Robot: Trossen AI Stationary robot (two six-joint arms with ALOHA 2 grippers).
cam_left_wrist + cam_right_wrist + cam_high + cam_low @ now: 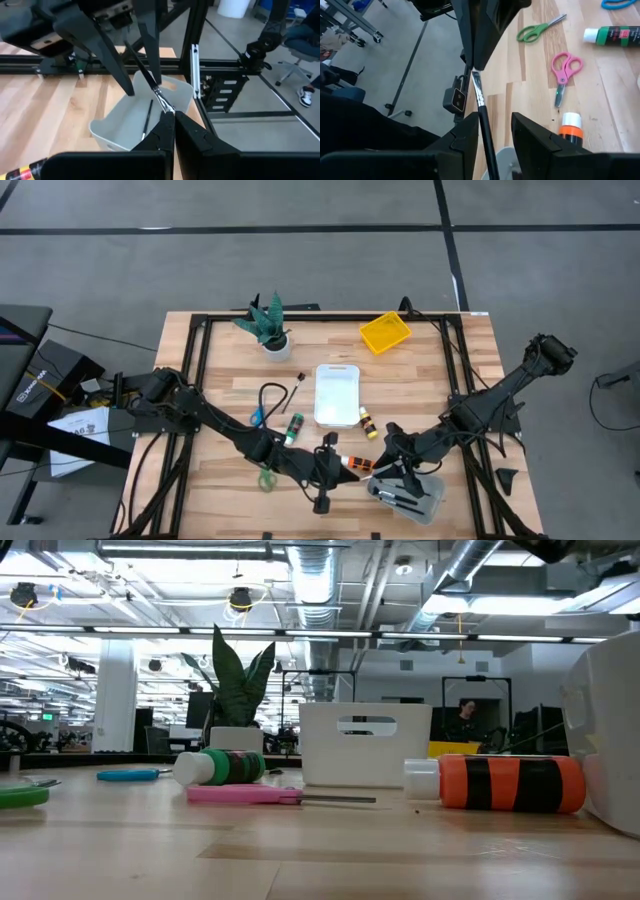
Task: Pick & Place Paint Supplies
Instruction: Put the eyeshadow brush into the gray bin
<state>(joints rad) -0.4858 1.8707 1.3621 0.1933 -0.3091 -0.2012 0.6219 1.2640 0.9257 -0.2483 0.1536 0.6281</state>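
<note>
Left gripper (170,117): clenched on the bristle tip of a brush (150,80), held above the grey tray (120,122).

Right gripper (492,130): jaws part-open around the same brush's handle; contact apparently loose.

Risk: if the left lets go before the right clamps, the brush may drop, likely beside the tray.
</note>
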